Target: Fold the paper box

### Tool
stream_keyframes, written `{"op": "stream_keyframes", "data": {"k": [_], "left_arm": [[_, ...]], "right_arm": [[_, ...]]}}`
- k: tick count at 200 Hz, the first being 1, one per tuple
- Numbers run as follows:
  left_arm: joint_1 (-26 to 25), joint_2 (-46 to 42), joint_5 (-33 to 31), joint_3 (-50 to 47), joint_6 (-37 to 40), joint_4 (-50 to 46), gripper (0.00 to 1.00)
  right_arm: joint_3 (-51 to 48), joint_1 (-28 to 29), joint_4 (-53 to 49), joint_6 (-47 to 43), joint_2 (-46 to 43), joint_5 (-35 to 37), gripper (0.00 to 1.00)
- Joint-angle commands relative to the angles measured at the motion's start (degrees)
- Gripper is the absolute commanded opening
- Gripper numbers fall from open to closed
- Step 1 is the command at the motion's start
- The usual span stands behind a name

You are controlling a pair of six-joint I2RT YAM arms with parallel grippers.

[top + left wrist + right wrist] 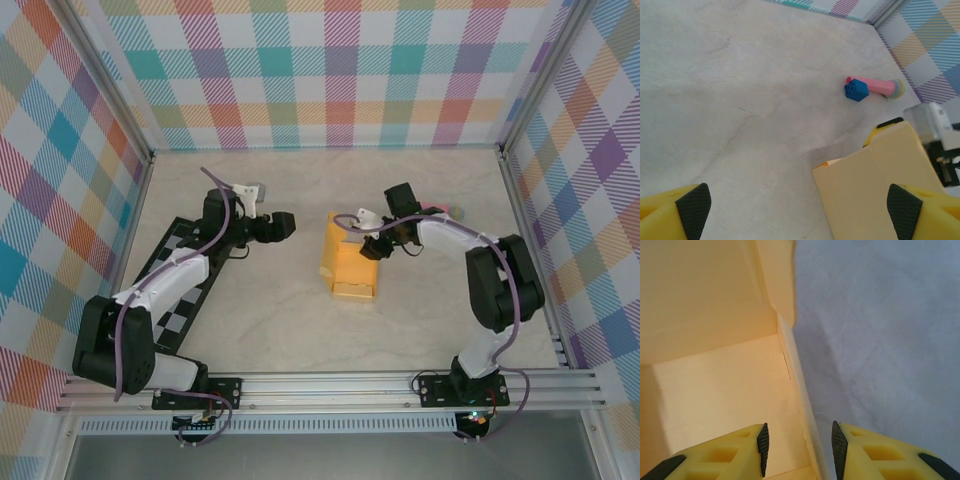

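I see the paper box [348, 263] lying mid-table [300, 330], a little right of centre. Open surface runs from it to the near edge and to the far edge. The pink stick [875, 87] lies toward the far right corner, and the checkered board [165, 305] lies along the left edge under my left arm. That arm stretches diagonally over the board. The left gripper [799, 212] has its jaws spread wide, points at the box's left side and stands just apart from it. My right arm folds its elbow near the right edge and reaches leftward. The right gripper [800, 445] is narrowly parted, straddles the box's right wall and is not pinching it.
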Motion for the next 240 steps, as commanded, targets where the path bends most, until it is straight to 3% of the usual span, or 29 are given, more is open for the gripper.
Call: {"op": "stream_keyframes", "data": {"k": [1, 20, 43, 57, 94, 139, 184, 240], "left_arm": [[0.2, -2.3, 2.1, 1.8, -0.6, -4.8, 0.93], [0.2, -2.8, 1.1, 1.3, -1.1, -6.2, 0.93], [0.2, -2.4, -1.3, 0.9, -3.9, -8.2, 0.93], [0.2, -1.4, -1.7, 1.2, -6.7, -9.6, 0.92], [0.2, 0.9, -0.8, 0.3, -15.5, -14.1, 0.9], [-2.1, 7.0, 1.1, -1.5, -15.5, -23.0, 0.88], [-4.4, 11.7, -0.9, -2.3, -15.3, -21.1, 0.89], [-5.6, 15.1, 1.2, -1.0, -13.3, -20.9, 0.89]], "right_arm": [[-2.0, -1.2, 0.8, 7.5, -8.1, -7.5, 0.4], [-3.1, -1.2, -3.8, 5.4, -13.6, -9.8, 0.39], [-3.5, -0.1, -19.8, -15.4, -18.0, -18.1, 0.39], [-6.0, 2.3, -21.4, -21.9, -20.2, -17.9, 0.43], [-12.6, 11.4, -12.6, -20.9, -20.5, -11.7, 0.44], [-11.8, 17.1, -8.7, -21.4, -13.3, -6.1, 0.44], [-12.7, 17.2, -3.4, -17.6, -8.6, -3.8, 0.47], [-13.4, 17.0, -1.9, -13.8, -6.6, -2.9, 0.47]]}}
